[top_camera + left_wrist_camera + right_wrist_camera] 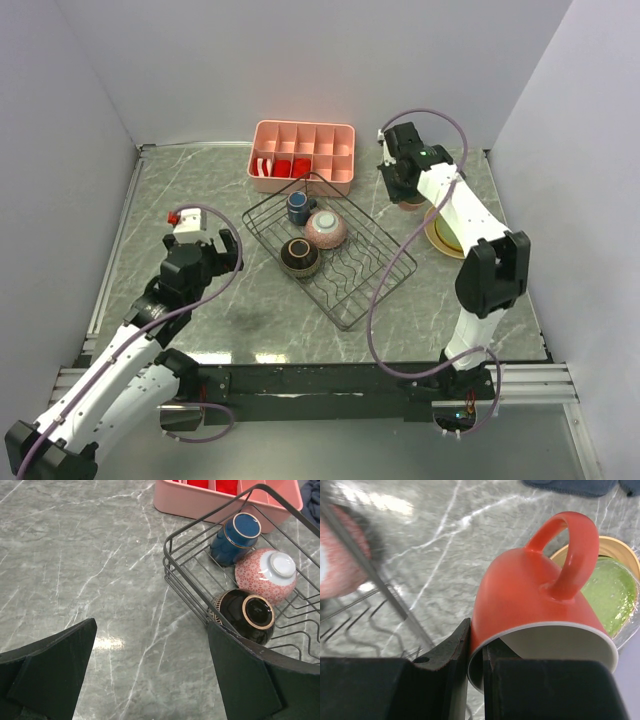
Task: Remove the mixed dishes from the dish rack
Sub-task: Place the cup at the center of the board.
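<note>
Left claw (151,630), jaws wide open and empty, hovers over the table's near-left part, facing the dish rack (345,275) at mid-table. Right claw (475,652), its arm stretched toward the far-right corner, pinches only the rim wall of the orange mug (530,595). So thin a hold may let the mug pivot or drop onto the plates (438,240) just beside it.
</note>
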Robot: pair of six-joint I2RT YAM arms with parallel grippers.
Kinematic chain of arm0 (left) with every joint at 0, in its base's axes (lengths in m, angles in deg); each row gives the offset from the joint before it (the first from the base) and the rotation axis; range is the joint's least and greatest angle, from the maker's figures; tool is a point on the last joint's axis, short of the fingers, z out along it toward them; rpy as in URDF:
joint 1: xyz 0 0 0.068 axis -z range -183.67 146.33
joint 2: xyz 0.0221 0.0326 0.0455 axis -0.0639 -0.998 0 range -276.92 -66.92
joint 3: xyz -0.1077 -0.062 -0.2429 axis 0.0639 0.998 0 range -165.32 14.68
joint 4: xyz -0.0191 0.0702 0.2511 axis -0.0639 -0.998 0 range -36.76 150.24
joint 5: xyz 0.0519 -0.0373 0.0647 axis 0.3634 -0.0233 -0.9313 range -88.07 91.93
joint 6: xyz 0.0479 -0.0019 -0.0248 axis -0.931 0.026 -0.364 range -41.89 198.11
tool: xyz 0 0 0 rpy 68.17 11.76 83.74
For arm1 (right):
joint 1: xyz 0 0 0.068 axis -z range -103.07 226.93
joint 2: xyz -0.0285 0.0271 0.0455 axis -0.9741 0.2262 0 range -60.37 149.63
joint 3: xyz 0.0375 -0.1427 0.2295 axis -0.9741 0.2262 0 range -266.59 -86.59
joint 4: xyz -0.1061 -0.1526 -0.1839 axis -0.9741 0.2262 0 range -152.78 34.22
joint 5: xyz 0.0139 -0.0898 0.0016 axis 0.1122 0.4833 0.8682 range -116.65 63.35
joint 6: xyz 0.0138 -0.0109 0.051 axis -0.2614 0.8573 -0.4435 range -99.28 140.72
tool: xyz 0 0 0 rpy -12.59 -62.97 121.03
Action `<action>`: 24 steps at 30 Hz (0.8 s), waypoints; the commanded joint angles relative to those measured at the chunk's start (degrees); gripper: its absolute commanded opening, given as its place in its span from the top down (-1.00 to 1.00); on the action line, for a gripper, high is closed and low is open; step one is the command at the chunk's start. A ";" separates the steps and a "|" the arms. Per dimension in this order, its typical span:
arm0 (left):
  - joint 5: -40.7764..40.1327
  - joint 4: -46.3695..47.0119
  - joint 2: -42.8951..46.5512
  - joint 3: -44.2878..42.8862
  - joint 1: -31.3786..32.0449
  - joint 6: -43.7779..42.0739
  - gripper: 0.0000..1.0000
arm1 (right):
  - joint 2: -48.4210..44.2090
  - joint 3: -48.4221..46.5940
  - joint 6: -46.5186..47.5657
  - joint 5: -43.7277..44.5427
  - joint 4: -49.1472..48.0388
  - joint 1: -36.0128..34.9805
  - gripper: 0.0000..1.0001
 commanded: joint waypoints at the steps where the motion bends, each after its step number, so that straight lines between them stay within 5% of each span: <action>1: -0.81 2.62 -1.02 -1.26 -0.42 -1.92 -0.99 | 2.43 -4.42 2.01 2.59 -1.75 1.58 1.00; 18: -0.10 2.53 -1.73 -1.17 -0.77 -2.09 -0.99 | 16.68 -8.38 1.30 -2.60 -4.66 5.89 0.99; 21: -0.02 2.62 -1.82 -1.26 -0.68 -2.18 -0.99 | 17.65 -8.64 1.30 -1.81 -4.74 6.07 0.88; 24: -0.02 2.53 -1.99 -1.26 -0.77 -2.18 -0.99 | 17.65 -8.55 1.30 -2.33 -5.01 6.68 0.51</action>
